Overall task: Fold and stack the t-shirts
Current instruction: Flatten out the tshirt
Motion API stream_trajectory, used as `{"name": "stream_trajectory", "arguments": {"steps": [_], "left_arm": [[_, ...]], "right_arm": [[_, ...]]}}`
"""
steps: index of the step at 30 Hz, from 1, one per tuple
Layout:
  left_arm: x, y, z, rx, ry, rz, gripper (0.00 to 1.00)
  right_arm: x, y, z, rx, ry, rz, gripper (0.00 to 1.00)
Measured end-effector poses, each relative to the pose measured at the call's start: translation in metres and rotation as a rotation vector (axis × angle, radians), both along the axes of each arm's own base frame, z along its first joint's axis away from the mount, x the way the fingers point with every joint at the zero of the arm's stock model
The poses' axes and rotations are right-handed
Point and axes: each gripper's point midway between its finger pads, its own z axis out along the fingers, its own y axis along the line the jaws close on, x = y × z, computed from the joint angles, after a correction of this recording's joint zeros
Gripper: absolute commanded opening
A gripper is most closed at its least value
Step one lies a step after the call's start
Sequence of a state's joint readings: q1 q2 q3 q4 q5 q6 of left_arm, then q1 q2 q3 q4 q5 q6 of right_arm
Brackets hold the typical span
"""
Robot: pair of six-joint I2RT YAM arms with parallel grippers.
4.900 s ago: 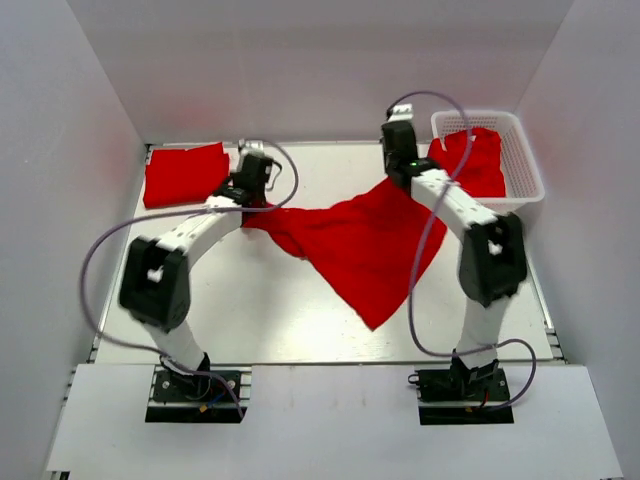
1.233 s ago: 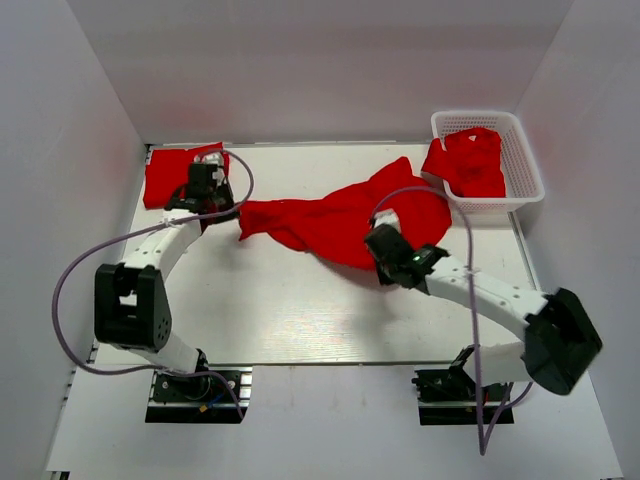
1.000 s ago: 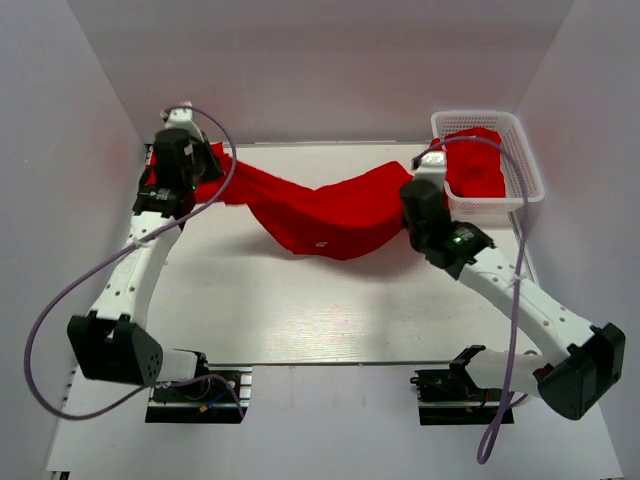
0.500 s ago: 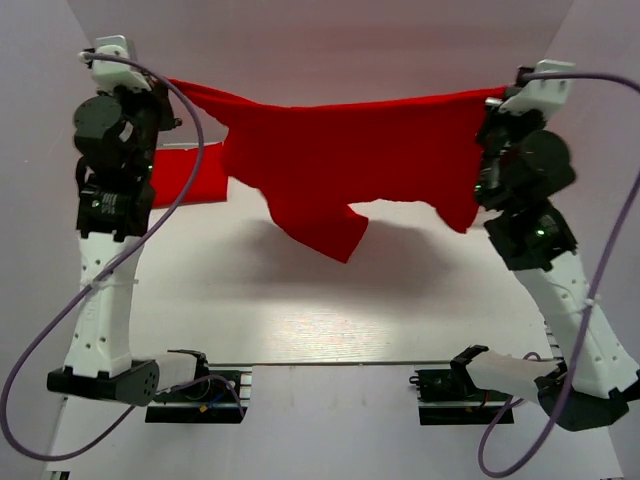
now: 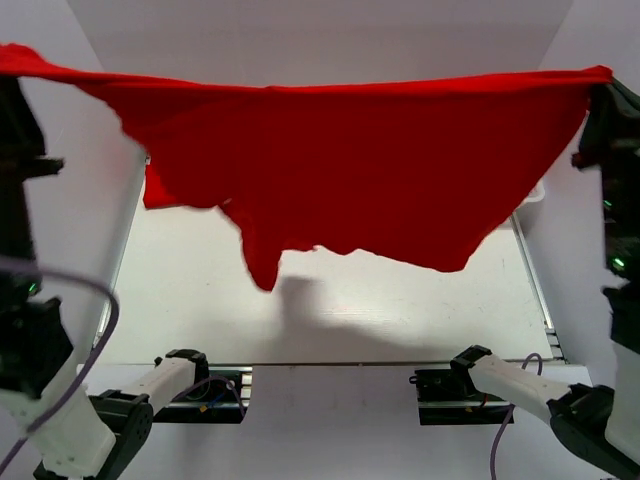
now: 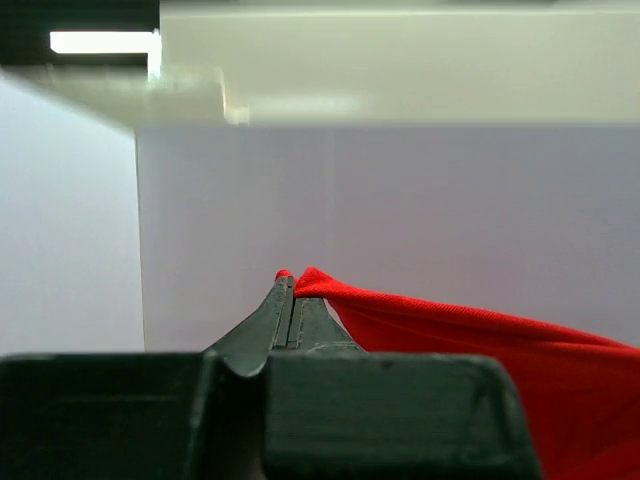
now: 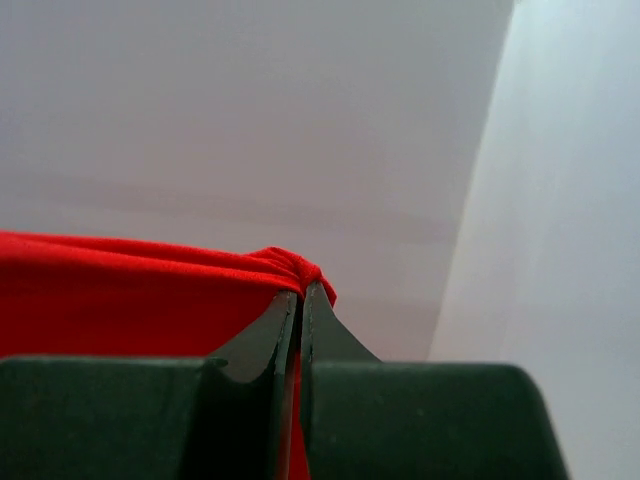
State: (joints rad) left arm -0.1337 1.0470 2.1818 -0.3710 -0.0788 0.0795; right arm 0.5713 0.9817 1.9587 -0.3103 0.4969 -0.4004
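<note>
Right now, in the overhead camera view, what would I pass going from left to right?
left arm → red t-shirt, stretched wide in the air between the two arms → right arm

We are two arms of white shells and black joint housings, the left arm (image 5: 28,340) and the right arm (image 5: 622,230) built alike. A lilac cable (image 5: 106,312) loops beside our left arm, and a second cable (image 5: 497,447) of the same colour trails by our right base (image 5: 452,385). That and the left base (image 5: 205,385) are black brackets. A small green light (image 5: 617,263) shows on the right arm. Our left gripper (image 6: 291,287) and right gripper (image 7: 300,297) have dark grey fingers that taper to thin tips above a wide black block.
</note>
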Motion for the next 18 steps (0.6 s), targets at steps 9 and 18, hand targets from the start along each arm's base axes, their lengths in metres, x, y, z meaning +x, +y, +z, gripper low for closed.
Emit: {"name": "stream_trajectory", "arguments": {"steps": [9,18], "left_arm": [[-0.070,-0.002,0.027,0.046,-0.155,-0.025,0.00],[0.019,-0.007,-0.001,0.036,0.005,-0.008,0.00]], "right_arm": [[-0.074,-0.001,0.023,-0.045,-0.147,0.206,0.00],[0.024,0.025,-0.058,-0.030,0.077,0.057,0.00]]}}
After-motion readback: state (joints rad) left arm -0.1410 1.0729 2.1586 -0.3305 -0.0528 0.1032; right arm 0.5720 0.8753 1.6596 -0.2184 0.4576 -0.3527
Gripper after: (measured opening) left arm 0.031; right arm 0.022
